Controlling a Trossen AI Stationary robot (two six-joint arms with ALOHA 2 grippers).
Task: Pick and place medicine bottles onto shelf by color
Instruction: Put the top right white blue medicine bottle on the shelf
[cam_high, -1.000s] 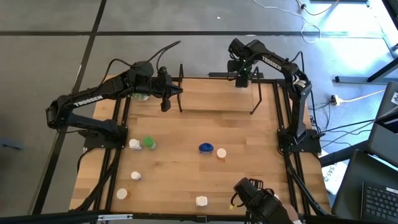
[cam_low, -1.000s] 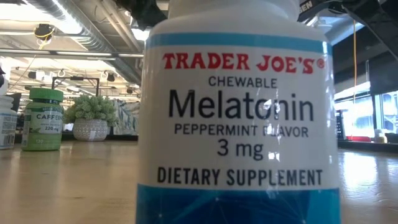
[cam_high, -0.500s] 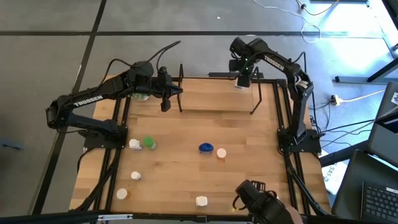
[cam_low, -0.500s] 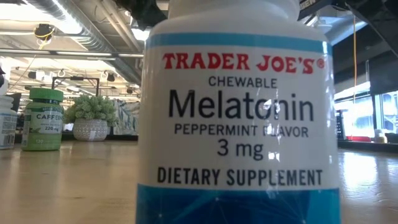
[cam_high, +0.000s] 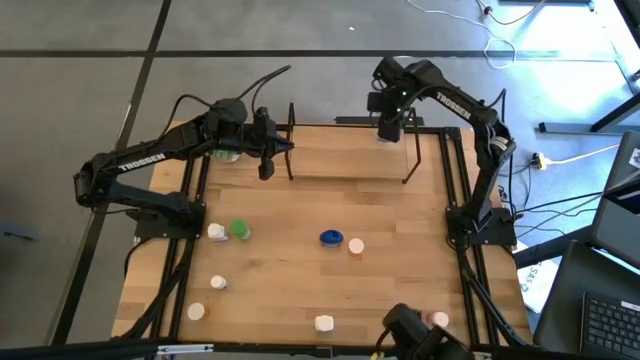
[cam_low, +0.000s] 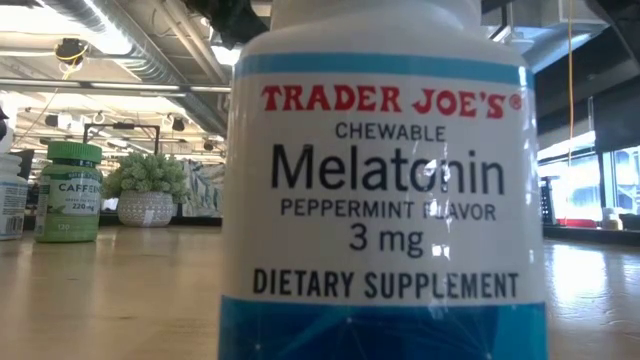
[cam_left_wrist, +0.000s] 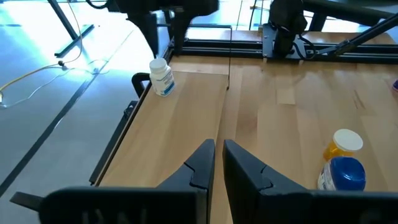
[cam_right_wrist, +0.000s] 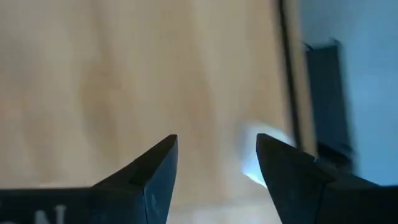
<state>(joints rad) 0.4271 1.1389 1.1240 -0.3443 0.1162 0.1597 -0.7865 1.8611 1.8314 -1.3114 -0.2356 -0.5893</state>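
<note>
Bottles lie scattered over my desk (cam_high: 300, 200), and the shelf (cam_high: 350, 150) runs along its far edge, a pale board with thin black frames at both ends. My right pincer (cam_high: 387, 128) hangs over the shelf's right end with its jaws standing wide and nothing between them; just under it a white bottle (cam_high: 385, 137) stands on the board, and in the right wrist view it shows only as a pale blur (cam_right_wrist: 252, 158) beyond the dark fingers (cam_right_wrist: 152, 171). My left pincer (cam_high: 265, 170) sits at the shelf's left end, jaws pressed nearly together and holding nothing; its wrist view looks along the board to that same white bottle (cam_left_wrist: 161, 76) at the far end. On the open desk I see a white-capped bottle (cam_high: 216, 232) touching a green bottle (cam_high: 240, 230) on the left, a blue bottle (cam_high: 331, 238) near the middle with an orange bottle (cam_high: 356, 246) just beside it, and three more white-capped ones near the front edge (cam_high: 218, 283) (cam_high: 196, 311) (cam_high: 324, 323). The blue and orange pair also show in the left wrist view, the blue one (cam_left_wrist: 341, 174) in front of the orange one (cam_left_wrist: 342, 144). A melatonin bottle (cam_low: 385, 190) fills the low view, with the green bottle (cam_low: 70, 190) and a potted plant ball (cam_low: 147, 190) far behind it.
</note>
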